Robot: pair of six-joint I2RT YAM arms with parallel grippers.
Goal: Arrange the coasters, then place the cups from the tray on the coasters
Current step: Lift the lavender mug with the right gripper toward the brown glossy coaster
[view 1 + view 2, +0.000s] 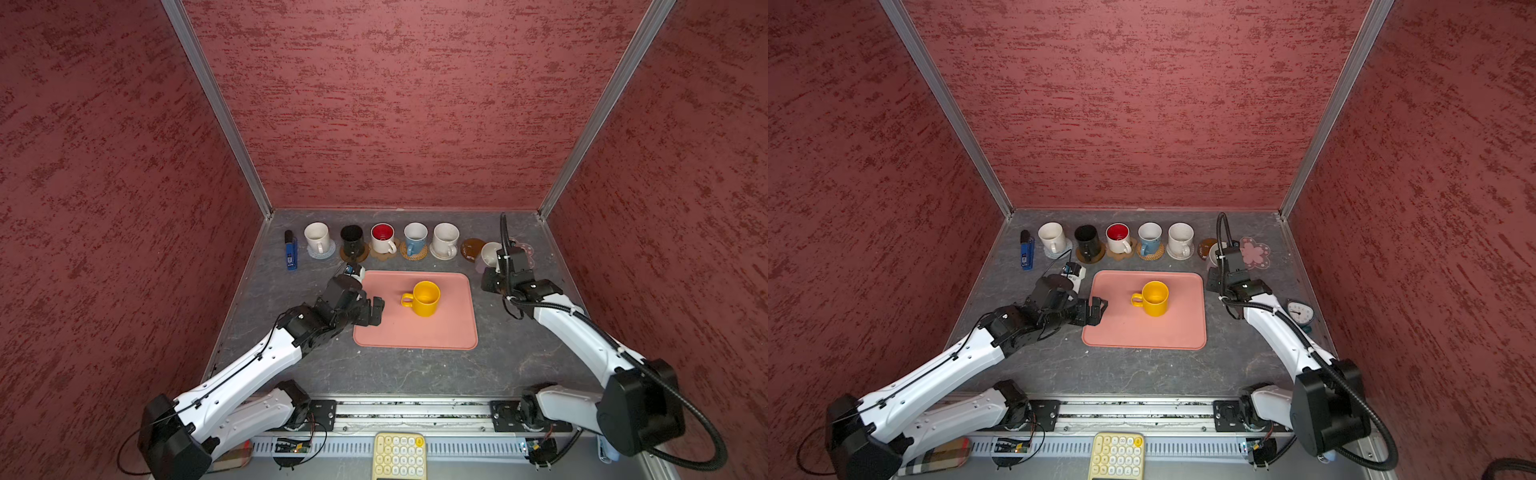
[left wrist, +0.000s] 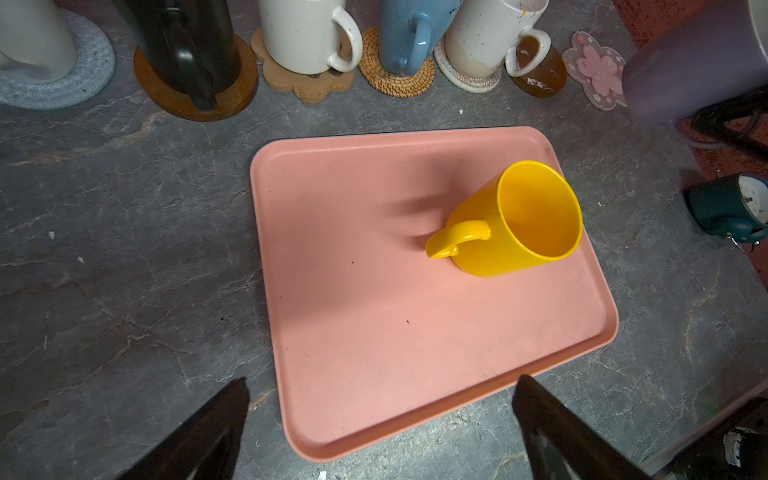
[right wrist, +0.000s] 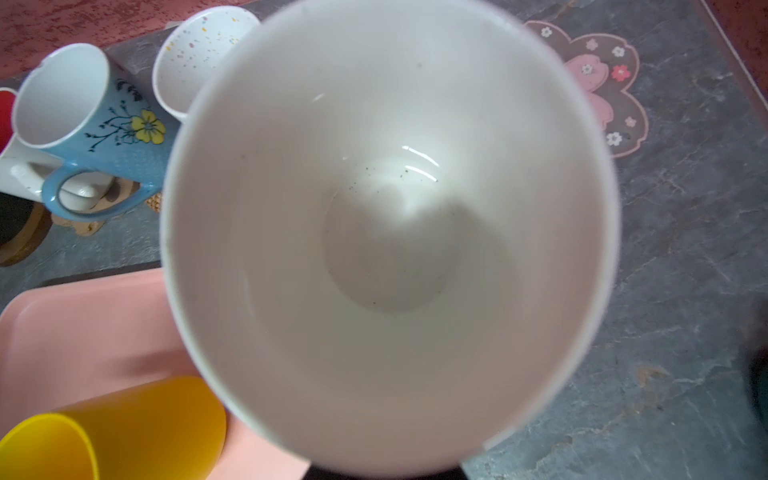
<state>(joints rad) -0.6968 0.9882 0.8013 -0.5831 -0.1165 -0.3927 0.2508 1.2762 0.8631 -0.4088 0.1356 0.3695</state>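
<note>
Left wrist: yellow cup (image 2: 511, 220) beyond tool (image 2: 382, 380)

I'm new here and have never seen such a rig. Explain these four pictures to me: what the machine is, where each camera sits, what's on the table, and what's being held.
Two white robot arms with pincer grippers work at a grey table. Both top views look down from overhead; each wrist view comes from a camera on an arm. Along the back, five mugs stand on coasters: white mug, black mug, red-lined mug, blue mug, speckled mug. A brown disc coaster and a pink flower coaster are bare. The yellow mug stands on the pink tray. The left gripper is open, empty, at the tray's edge. The right gripper is shut on the lavender mug, held near the bare coasters; its white inside fills the right wrist view.
</note>
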